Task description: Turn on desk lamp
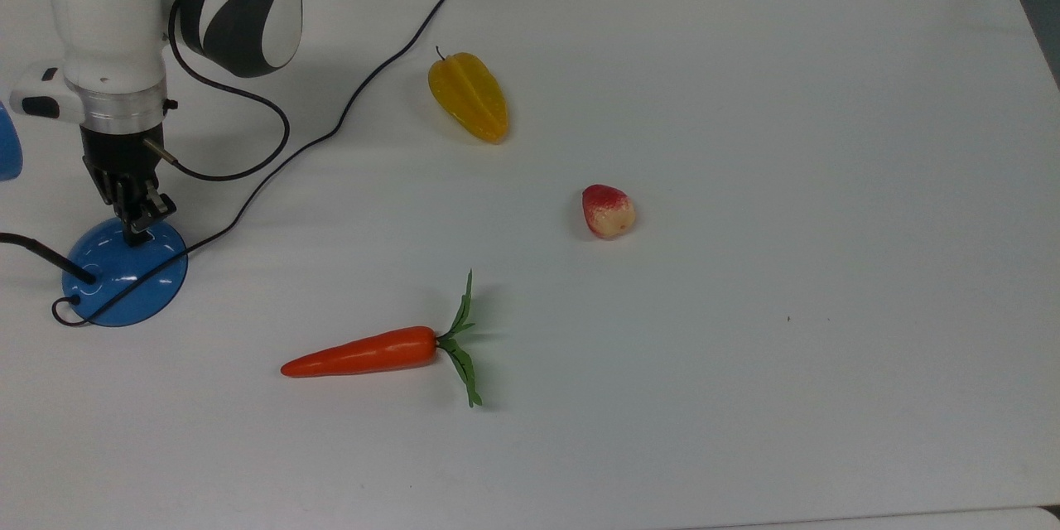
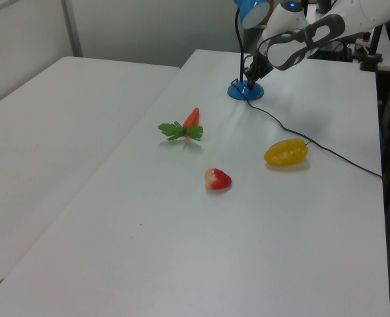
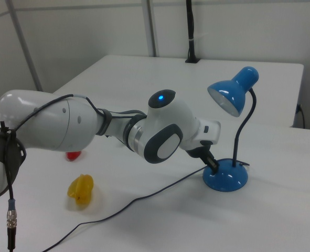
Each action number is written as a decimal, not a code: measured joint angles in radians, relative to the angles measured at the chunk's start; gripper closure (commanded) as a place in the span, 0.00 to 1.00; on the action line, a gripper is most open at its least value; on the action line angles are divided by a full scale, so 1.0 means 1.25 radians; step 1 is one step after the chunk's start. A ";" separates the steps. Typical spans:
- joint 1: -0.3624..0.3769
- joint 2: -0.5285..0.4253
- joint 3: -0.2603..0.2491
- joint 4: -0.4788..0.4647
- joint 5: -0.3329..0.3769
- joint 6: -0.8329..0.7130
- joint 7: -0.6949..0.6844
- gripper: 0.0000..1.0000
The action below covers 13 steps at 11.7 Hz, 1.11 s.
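The desk lamp's glossy blue round base sits at the top view's left, its thin black neck rising to a blue shade that looks unlit in the right view. My gripper points down at a slant with its fingers together, the tip resting on the dome where the small black switch lay; the switch is hidden under it. In the left view the gripper touches the base. The right view shows the gripper meeting the base on its left side.
The lamp's black cord runs from the base across the white table to its far edge. A yellow starfruit, a red-and-cream strawberry and an orange carrot lie toward the middle.
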 measured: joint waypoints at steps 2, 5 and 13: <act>0.000 0.006 -0.001 0.008 0.000 0.000 0.000 1.00; 0.000 0.024 -0.003 0.031 0.000 0.000 0.000 1.00; 0.008 -0.037 -0.005 0.006 0.000 0.000 0.000 1.00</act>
